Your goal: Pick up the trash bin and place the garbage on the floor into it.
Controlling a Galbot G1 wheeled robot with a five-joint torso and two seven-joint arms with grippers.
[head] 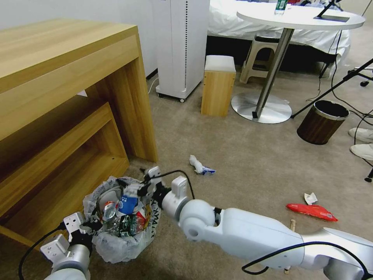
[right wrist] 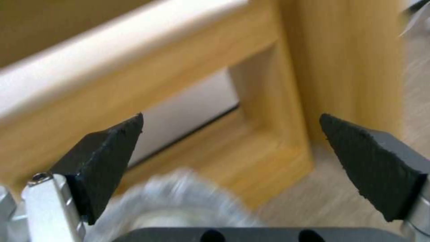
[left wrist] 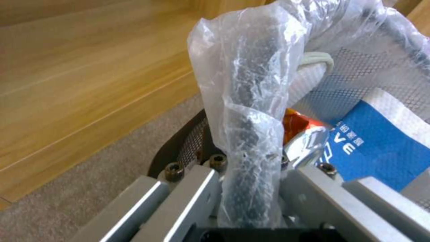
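Crinkly clear plastic lined the trash bin (head: pixel 120 229), which sat on the beige carpet floor (head: pixel 241 155) close beside the wooden table (head: pixel 58 97), already packed with litter: a crushed can (head: pixel 109 211), a blue-and-white paper cup (head: pixel 127 203) and a red wrapper. The left claw (head: pixel 83 227) was clamped on the bin's near rim; in the left wrist view its metal fingers (left wrist: pixel 188 188) pinched the bag-wrapped black mesh edge (left wrist: pixel 251 168) between them. The right claw (head: pixel 144 186) hung over the bin's far rim, its two black pads (right wrist: pixel 107 158) spread wide apart with nothing between them. Out on the carpet, well apart from the bin, lay more garbage: a crumpled tissue (head: pixel 199 165), a red snack bag (head: pixel 311 212) with a white scrap (head: pixel 310 198) just beside it, and a wooden stick (head: pixel 292 224) near the right arm. A brown wood-grain bin (head: pixel 321 121) stood farther off, near the round white table (head: pixel 301 17).
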